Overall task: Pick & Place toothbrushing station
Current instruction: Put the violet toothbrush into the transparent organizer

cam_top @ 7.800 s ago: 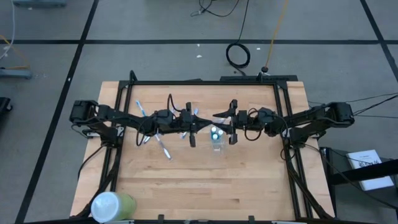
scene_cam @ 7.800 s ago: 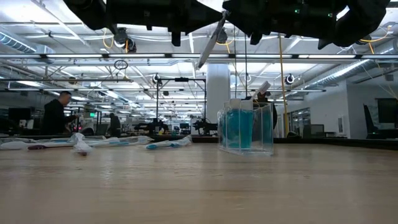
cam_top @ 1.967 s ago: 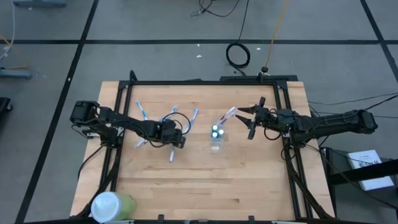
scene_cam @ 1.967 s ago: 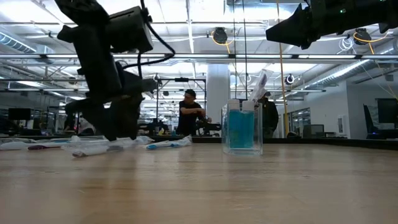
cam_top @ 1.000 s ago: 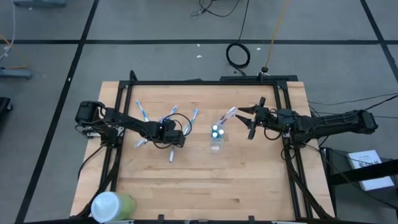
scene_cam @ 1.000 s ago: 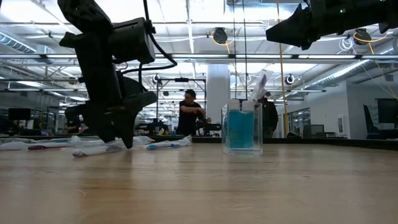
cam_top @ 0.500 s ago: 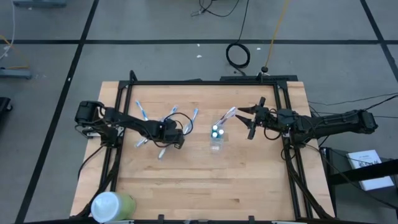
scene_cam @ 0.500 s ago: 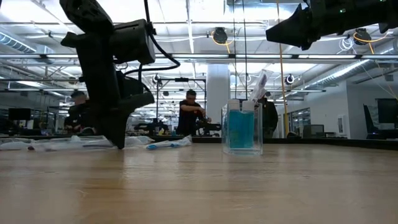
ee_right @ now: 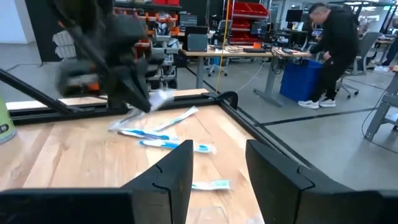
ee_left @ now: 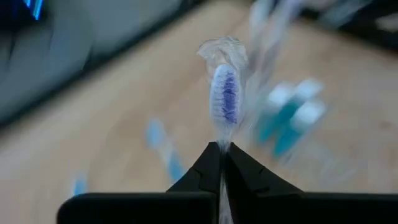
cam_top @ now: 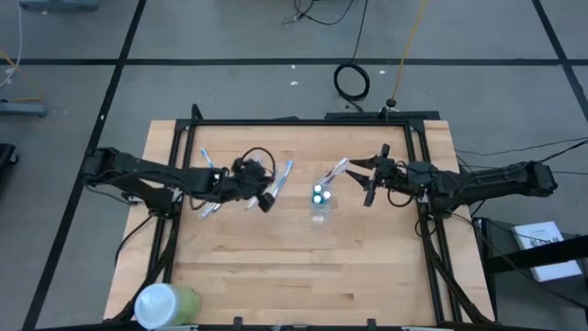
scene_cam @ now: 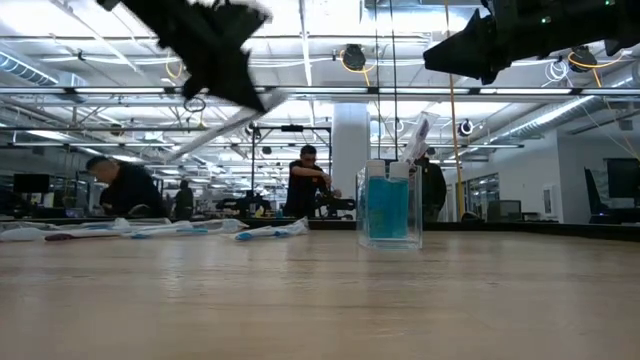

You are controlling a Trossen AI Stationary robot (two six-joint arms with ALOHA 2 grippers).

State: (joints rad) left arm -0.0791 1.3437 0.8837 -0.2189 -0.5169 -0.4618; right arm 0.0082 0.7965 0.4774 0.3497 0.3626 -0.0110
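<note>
One toothbrush [ee_left: 225,102] is off the desk [cam_top: 294,267], pinched by its handle between the pressed-together fingers of the left gripper [cam_top: 266,198]; in the left wrist view its bristled head, apparently in a clear wrapper, stands straight out beyond the fingertips, so the grip sits high on the handle, likely to leave its lower end free to go into the cup. The small clear cup [cam_top: 319,204] stands near the middle of the desk, just beyond the left gripper toward the right arm, already holding white-capped tubes and one brush that leans out of it. Several more brushes [cam_top: 209,165] lie loose on the desk behind the left gripper, touching nothing that grips. The right gripper [cam_top: 367,179] hangs above the desk beside the cup, fingers spread and empty, seemingly waiting. A pale-green container [cam_top: 165,303] sits well apart at the desk's near corner.
</note>
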